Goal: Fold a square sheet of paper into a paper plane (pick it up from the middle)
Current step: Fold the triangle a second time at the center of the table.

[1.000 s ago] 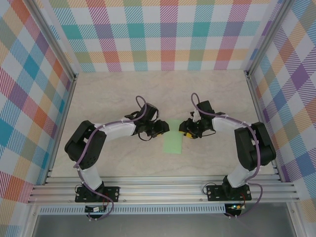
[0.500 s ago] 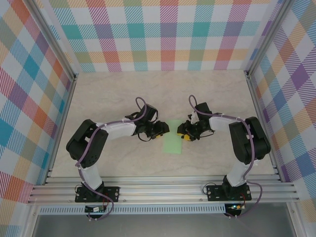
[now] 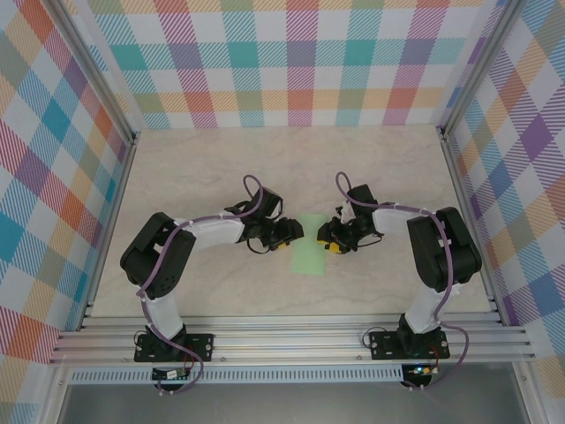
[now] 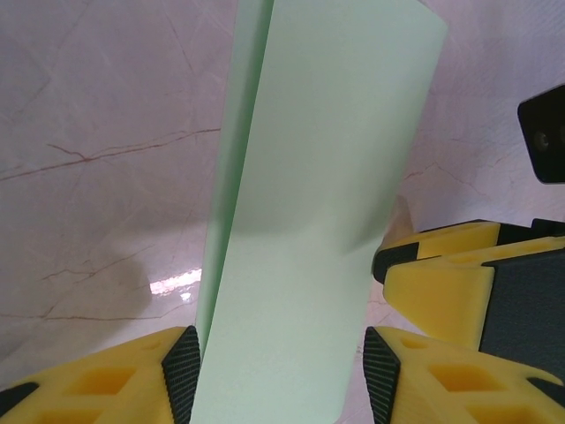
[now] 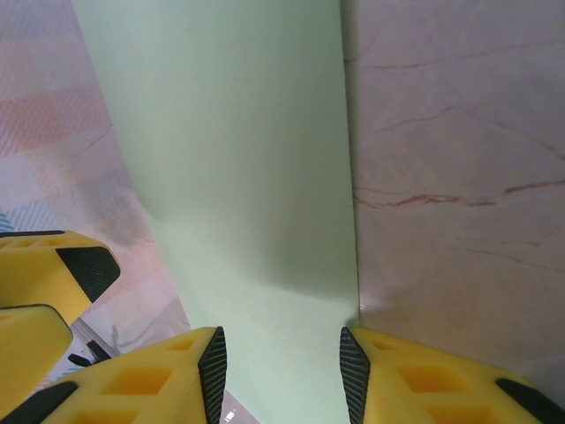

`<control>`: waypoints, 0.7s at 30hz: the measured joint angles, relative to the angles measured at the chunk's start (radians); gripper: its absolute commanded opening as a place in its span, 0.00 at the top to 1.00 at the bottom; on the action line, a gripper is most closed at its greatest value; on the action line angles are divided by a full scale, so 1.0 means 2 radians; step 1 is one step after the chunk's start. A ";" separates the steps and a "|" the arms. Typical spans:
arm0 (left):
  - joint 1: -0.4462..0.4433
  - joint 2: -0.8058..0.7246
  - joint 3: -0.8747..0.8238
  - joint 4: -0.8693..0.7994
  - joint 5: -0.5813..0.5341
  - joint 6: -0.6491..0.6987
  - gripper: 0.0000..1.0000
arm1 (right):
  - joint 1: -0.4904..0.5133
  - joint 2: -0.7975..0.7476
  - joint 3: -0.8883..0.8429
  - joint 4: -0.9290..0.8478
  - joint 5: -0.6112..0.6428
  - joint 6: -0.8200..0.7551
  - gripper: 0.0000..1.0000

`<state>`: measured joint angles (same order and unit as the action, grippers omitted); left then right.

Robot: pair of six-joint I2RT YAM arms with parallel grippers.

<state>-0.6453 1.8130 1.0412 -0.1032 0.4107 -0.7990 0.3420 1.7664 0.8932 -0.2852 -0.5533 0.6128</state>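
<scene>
The square sheet of paper is pale green and lies on the table folded into a long narrow strip, with a lower layer showing along one edge. My left gripper is open, its black pads either side of the strip's near end, a small gap at the right pad. From the other side my right gripper is open too, low over the paper, whose edge meets the right pad. No paper plane is in view.
The marbled beige table is ringed by checked walls and metal rails. The two grippers face each other closely: the right one's yellow finger shows in the left wrist view, and the left one's finger in the right wrist view.
The left gripper's jaws have spread wider. The right gripper has sunk slightly toward the paper. The strip lies about where it was.
</scene>
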 measured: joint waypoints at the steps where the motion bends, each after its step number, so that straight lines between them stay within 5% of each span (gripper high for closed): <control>1: 0.000 0.000 0.000 0.000 0.002 0.000 0.45 | 0.000 0.000 0.000 0.000 0.000 0.000 0.59; 21: 0.000 0.019 0.010 -0.010 0.008 0.004 0.43 | 0.000 -0.019 -0.001 -0.003 0.002 -0.003 0.59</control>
<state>-0.6453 1.8515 1.0618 -0.1230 0.4259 -0.7906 0.3420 1.7294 0.8917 -0.2913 -0.5499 0.6060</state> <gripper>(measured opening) 0.566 0.415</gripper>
